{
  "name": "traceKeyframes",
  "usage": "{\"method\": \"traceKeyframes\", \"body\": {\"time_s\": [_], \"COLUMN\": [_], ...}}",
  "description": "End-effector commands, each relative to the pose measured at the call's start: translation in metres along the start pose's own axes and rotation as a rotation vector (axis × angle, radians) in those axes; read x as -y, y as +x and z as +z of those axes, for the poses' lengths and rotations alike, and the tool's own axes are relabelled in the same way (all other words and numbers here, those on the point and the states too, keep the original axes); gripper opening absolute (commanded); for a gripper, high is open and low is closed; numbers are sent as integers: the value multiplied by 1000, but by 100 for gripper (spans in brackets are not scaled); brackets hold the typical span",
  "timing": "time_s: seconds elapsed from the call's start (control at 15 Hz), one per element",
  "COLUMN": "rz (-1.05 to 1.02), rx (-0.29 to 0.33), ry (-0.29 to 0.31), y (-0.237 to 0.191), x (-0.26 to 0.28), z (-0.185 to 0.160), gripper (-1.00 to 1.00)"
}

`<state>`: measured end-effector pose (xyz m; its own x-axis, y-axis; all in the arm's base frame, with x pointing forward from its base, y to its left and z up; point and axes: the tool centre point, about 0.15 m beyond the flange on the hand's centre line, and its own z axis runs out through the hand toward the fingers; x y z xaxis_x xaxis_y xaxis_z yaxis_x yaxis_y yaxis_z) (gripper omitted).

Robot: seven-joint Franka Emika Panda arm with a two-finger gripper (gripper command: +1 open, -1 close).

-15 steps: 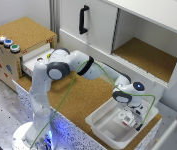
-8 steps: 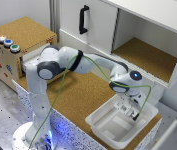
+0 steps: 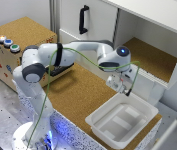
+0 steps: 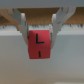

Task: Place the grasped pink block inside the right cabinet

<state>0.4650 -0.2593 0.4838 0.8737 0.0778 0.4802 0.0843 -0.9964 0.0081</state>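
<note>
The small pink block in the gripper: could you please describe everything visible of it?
The small pinkish-red cube-like block shows a flat, matte front face bearing a dark mark like an "L" above a short stroke. It sits roughly upright, clamped between the gripper's two pale fingers, which press on its opposite sides. Nothing else touches it; it hangs before a blurred white surface. In the exterior view it cannot be made out.

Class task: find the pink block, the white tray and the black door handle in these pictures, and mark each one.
pink block (image 4: pixel 39 45): wrist view, front face.
white tray (image 3: pixel 147 108): exterior view, far rim.
black door handle (image 3: pixel 82 20): exterior view, middle of the bar.
</note>
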Motion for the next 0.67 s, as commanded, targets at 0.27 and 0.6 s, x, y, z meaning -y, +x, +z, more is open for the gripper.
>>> {"method": "traceKeyframes", "body": {"time_s": [0.27,0.6], "rz": [45,8], "rx": [-123,-153], "ry": [-153,-117], "y": [105,152], "x": [0,-21], "z": [53,78], "gripper": [-100,-100]}}
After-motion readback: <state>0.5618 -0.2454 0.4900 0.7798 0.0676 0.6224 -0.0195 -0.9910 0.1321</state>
